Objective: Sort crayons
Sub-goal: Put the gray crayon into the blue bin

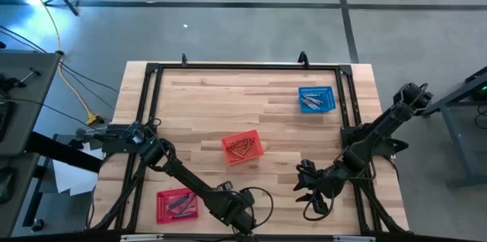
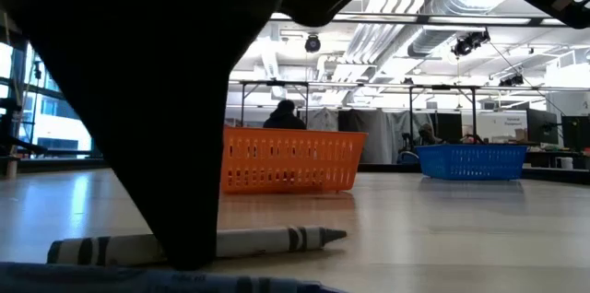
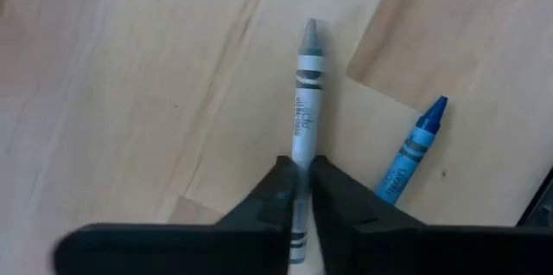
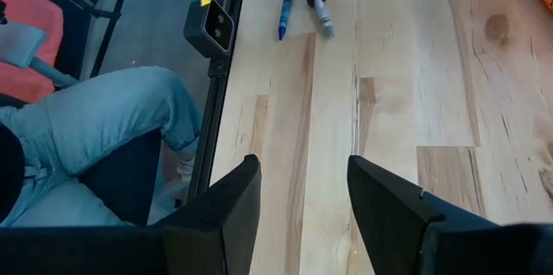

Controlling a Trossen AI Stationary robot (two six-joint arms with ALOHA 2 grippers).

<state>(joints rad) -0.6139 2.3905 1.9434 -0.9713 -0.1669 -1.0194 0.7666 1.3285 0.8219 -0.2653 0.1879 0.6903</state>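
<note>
Grey crayon (image 3: 308,93): a thin stick in a white-grey paper wrapper with dark bands near each end and a bare grey cone tip; it lies flat on the wooden table (image 1: 266,101) at the near edge, by the low camera.
Grey crayon, axis: its long axis runs straight out from the left gripper's fingers, tip pointing away from the wrist; in the low view it lies side-on, tip toward that picture's right.
Left gripper (image 3: 298,190): down at the table's near edge, its two dark fingers drawn close on either side of the grey crayon's rear half, touching or nearly touching the wrapper; the crayon rests on the wood.
Blue crayon (image 3: 413,150): just beside the grey one, apart from it, lying flat; blue wrapper, darker blue tip, tilted so its tip leans away from the grey crayon.
Right gripper (image 4: 302,190): low over bare wood at the near right, fingers partly open, nothing between them.
Near red basket (image 1: 176,204): near left corner, grey sticks inside.
Orange basket (image 1: 242,148): mid-table, thin sticks inside.
Blue basket (image 1: 316,99): far right, bluish sticks inside.
Person (image 4: 95,141): seated beside the table, legs in light jeans.
</note>
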